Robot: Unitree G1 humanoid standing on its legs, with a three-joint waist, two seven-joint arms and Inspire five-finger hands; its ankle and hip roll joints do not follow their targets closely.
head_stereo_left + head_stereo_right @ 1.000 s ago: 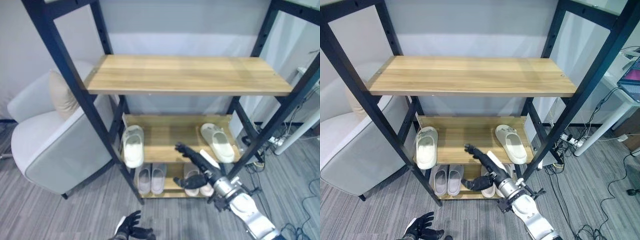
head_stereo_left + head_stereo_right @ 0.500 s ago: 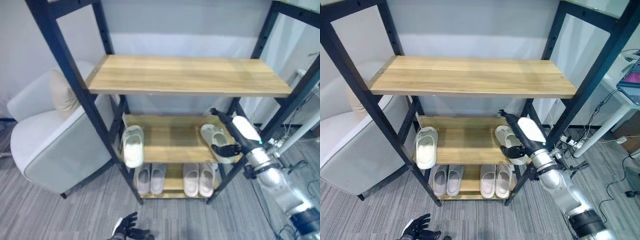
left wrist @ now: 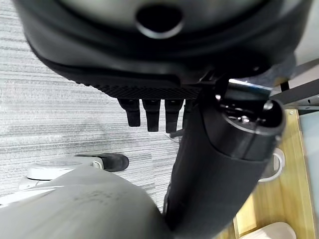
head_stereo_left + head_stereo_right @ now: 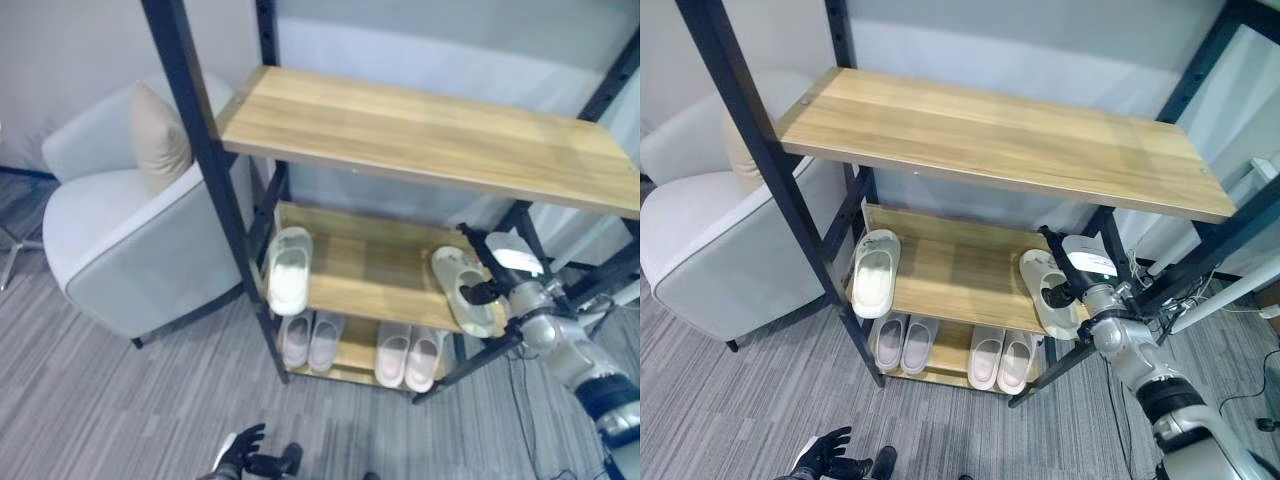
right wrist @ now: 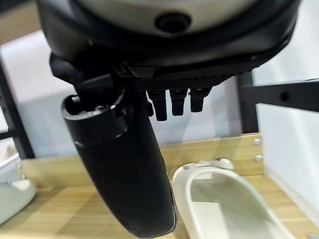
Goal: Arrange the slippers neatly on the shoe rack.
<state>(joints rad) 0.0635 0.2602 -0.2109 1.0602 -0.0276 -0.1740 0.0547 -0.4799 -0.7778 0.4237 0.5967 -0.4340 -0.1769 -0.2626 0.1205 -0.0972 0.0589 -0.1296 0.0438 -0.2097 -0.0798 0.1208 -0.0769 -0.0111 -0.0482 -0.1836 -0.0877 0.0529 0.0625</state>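
Right hand (image 4: 1068,290) open, fingers straight over the right slipper (image 4: 1048,293) on the rack's (image 4: 940,285) middle shelf. Left slipper (image 4: 874,286) at that shelf's left edge. Left hand (image 4: 243,457) well above the floor, fingers loose.

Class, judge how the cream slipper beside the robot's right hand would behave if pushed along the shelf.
The slipper looks moulded and thick, so it probably keeps its shape. Lying flat on the smooth wooden shelf, it should slide, not roll. It seems light.

Middle shelf (image 4: 950,285) open between left slipper (image 4: 873,285) and right slipper (image 4: 1048,292); right hand (image 4: 1072,272) at right slipper, black front post (image 4: 1110,325) crowding arm; armchair (image 4: 720,250) flanks rack's left.
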